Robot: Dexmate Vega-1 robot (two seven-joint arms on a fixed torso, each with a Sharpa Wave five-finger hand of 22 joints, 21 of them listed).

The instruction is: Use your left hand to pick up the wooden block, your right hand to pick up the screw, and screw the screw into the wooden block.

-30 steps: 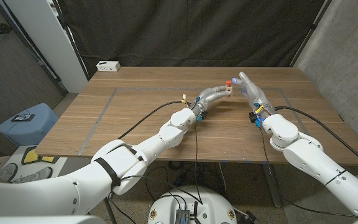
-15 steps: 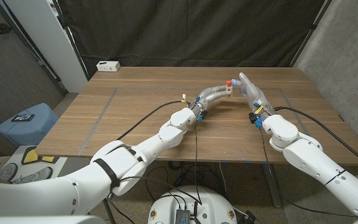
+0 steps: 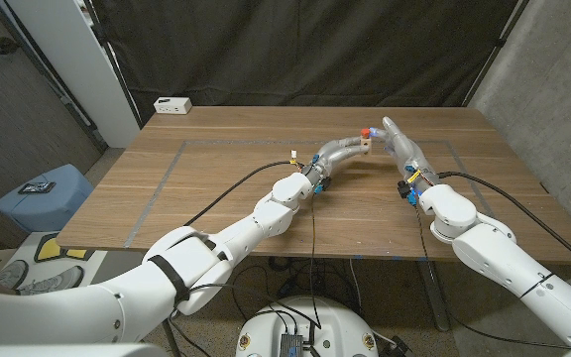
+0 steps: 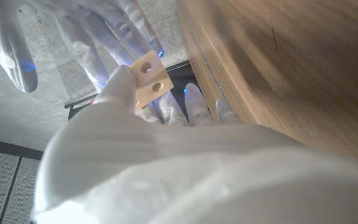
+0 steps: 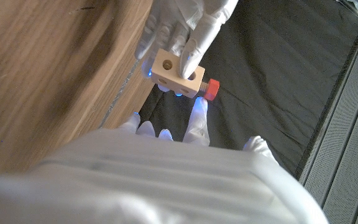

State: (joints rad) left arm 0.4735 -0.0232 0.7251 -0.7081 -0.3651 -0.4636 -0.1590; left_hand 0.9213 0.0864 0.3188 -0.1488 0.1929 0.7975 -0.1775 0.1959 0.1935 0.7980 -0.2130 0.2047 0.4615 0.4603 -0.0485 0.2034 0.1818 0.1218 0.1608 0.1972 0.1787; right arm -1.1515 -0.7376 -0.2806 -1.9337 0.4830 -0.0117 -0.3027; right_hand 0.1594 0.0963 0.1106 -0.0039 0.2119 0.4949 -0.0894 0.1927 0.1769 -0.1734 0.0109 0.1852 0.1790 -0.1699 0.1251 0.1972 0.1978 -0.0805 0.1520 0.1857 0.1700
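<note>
My left hand (image 3: 338, 152) holds a small pale wooden block (image 3: 364, 143) above the far middle of the table. In the left wrist view the block (image 4: 148, 78) with two holes is pinched at the tips of the left hand (image 4: 166, 162). A red-headed screw (image 3: 366, 130) sticks out of the block; the right wrist view shows the screw (image 5: 211, 89) seated in the block (image 5: 174, 71). My right hand (image 3: 401, 147) is just right of the block, fingers stretched and spread, gripping nothing. Whether a fingertip (image 5: 197, 111) touches the screw I cannot tell.
The wooden table (image 3: 226, 193) carries grey tape lines (image 3: 167, 171) and a white power strip (image 3: 173, 104) at its far left corner. A blue stool (image 3: 43, 193) stands off the table's left side. A black curtain hangs behind.
My right hand has stayed where it was, beside the block. The left hand, block and screw have stayed where they were.
</note>
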